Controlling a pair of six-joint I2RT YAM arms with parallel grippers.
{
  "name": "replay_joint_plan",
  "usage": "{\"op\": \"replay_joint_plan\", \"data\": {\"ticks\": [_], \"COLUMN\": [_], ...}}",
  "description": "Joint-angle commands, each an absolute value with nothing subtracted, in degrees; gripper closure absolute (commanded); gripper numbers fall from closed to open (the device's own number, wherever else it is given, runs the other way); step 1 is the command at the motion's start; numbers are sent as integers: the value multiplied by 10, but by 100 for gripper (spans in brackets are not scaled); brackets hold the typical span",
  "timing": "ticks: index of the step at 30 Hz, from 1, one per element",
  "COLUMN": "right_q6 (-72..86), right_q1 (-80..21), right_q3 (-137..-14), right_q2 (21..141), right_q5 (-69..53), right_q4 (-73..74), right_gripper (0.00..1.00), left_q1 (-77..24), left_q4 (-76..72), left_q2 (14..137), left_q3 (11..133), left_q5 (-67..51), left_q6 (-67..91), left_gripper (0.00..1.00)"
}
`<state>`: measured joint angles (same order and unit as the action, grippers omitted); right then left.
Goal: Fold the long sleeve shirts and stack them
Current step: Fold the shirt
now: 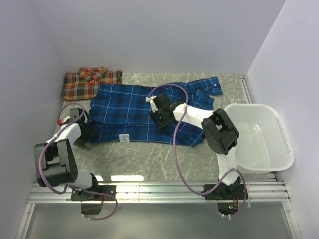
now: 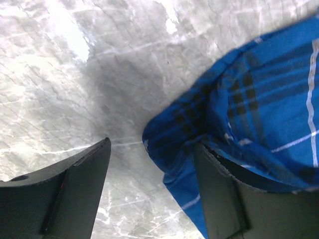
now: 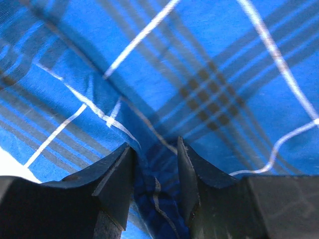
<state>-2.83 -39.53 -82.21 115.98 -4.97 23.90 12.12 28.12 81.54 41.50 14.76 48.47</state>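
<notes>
The blue shirt is soft woven cloth, matt and creased, and the red-orange shirt is similar matt plaid cloth. The table has a smooth, grey marbled top with a light sheen. The basket is smooth white plastic, faintly glossy. The left pincer and right pincer look like matt black plastic.

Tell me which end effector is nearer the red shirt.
Left. The left end effector is at the blue shirt's left edge, near the red shirt; the right end effector pinches the blue shirt's middle.
</notes>
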Motion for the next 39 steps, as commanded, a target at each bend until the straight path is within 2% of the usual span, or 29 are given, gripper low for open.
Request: {"op": "replay_joint_plan", "data": {"ticks": [1,7,10,16,22,25,29,39], "right_q6": [-10,32,37,69,141,180,196,156], "right_q1": [-378,-359,-359,-359,-366,-375,-386,-392], "right_q3": [-855,-859,-858,-819,-749,-739,-746,-780], "right_q2": [1170,1158,1113,1032,983,1011,1053,1150], "right_q5": [16,40,19,-72,-236,-290,-303,-284], "right_q4": [240,250,252,223,134,94,97,213], "right_gripper": [56,57,56,57,63,68,69,71], "left_q1": [134,140,138,92,-31,-50,-60,-57], "left_q4": [304,308,315,340,293,247,217,184], "left_q2": [837,814,779,700,669,693,763,926], "left_q3": [419,446,474,528,505,490,504,552], "left_q5": [163,174,162,126,70,39,55,127], "left_q6": [490,467,446,432,443,448,432,401], "left_gripper": [26,25,24,25,32,40,50,54]}}
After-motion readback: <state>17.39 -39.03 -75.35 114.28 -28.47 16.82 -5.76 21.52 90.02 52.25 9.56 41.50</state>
